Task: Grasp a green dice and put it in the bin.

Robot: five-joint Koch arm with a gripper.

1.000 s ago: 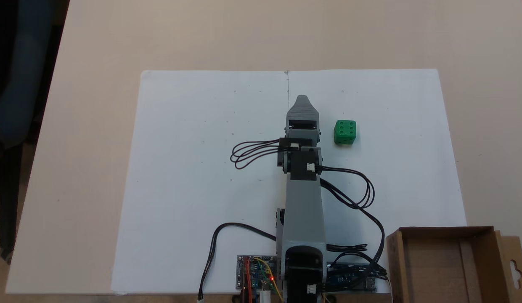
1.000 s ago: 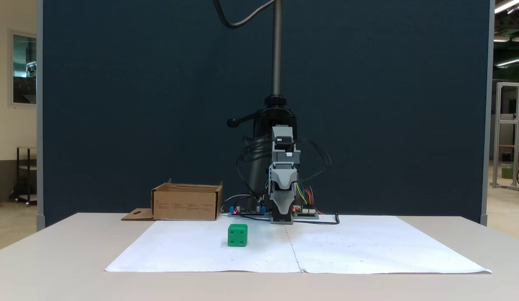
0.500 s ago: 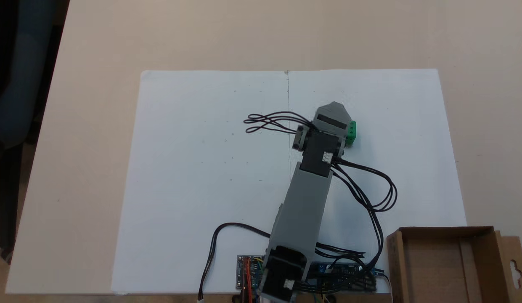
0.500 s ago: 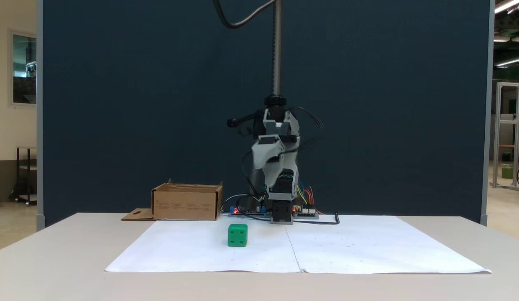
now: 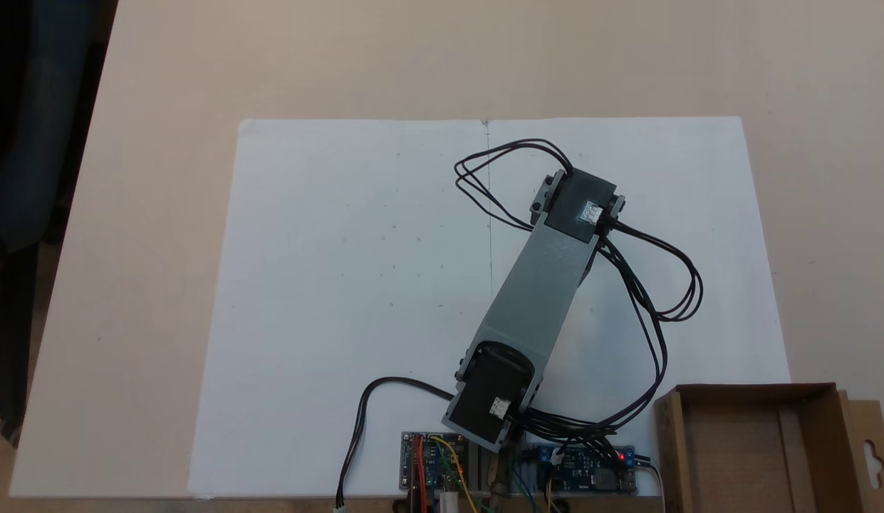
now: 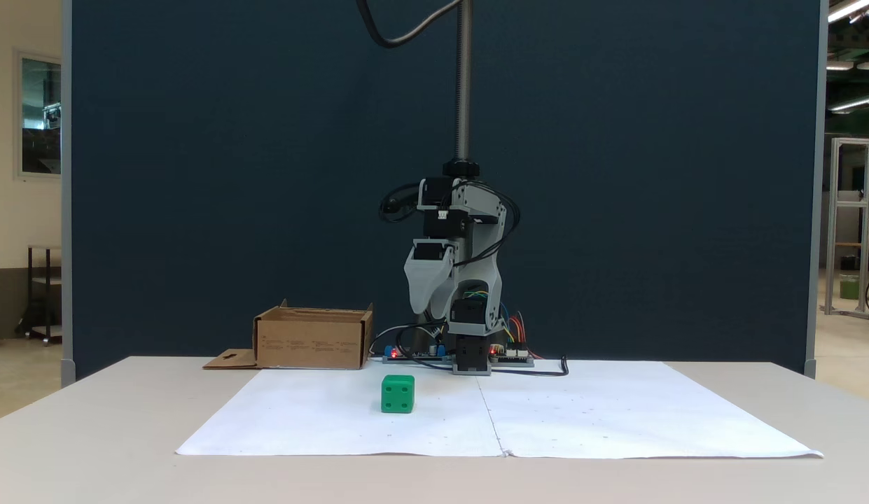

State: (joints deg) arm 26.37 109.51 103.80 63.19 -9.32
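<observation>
In the front fixed view the gripper hangs above the white paper, pointing down, well above the green dice, which sits on the paper just left of its centre seam. The jaws are partly open, and they hold nothing. The cardboard bin stands far left of the dice, near the arm's base.

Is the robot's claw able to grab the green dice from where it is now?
Probably yes. The gripper hangs in the air above the green dice, pointing down, and nothing stands between them. The dice sits alone on the white paper, so the way looks free.
</observation>
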